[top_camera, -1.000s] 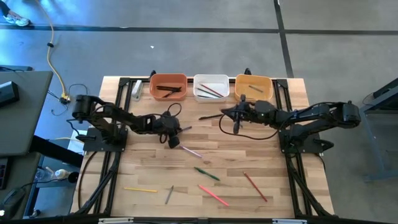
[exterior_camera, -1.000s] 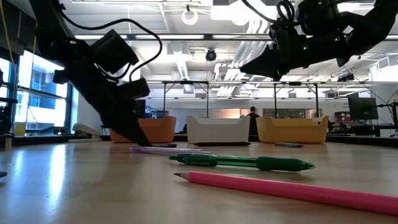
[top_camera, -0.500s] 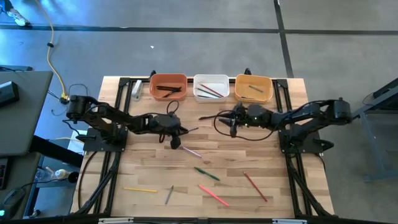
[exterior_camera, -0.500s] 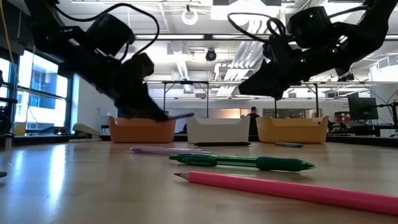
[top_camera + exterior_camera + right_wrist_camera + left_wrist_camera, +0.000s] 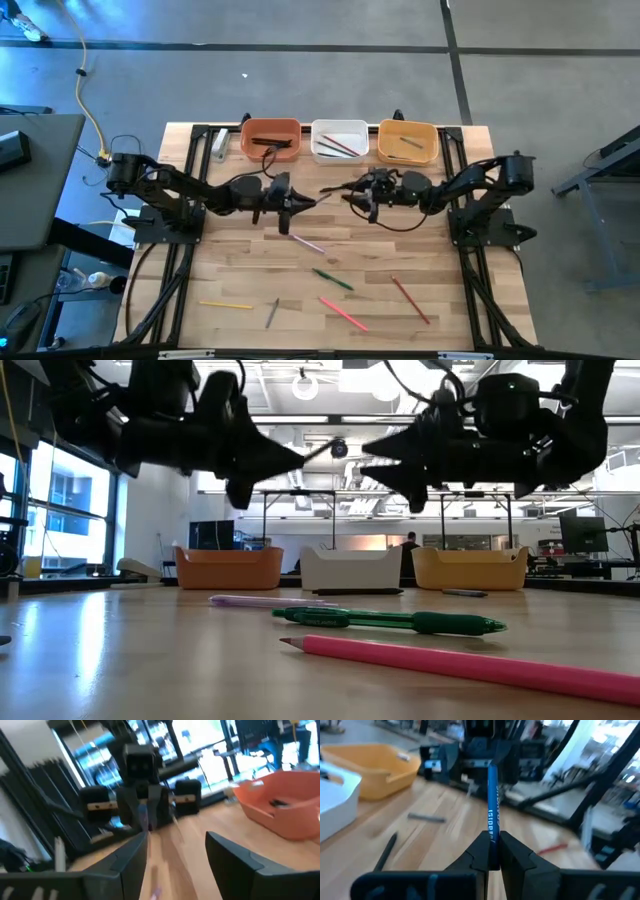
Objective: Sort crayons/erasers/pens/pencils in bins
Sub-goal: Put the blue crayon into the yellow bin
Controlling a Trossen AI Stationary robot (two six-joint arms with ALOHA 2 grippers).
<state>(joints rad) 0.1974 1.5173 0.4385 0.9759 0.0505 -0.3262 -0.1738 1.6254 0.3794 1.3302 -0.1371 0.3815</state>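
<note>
Above mid-table, left claw clenched on blue pencil, its lettering unreadable, right claw released.

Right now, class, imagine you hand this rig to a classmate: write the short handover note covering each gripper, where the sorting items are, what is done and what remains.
Left gripper: shut on a blue pencil, held above the table's middle.
Right gripper: open, empty, facing the left one in mid-air.
Bins at the far edge: terracotta bin, white bin and yellow-orange bin, each already holding a few sticks.
Left to sort: the near-side sticks, including a green pen, a pink pencil and a purple stick.
</note>
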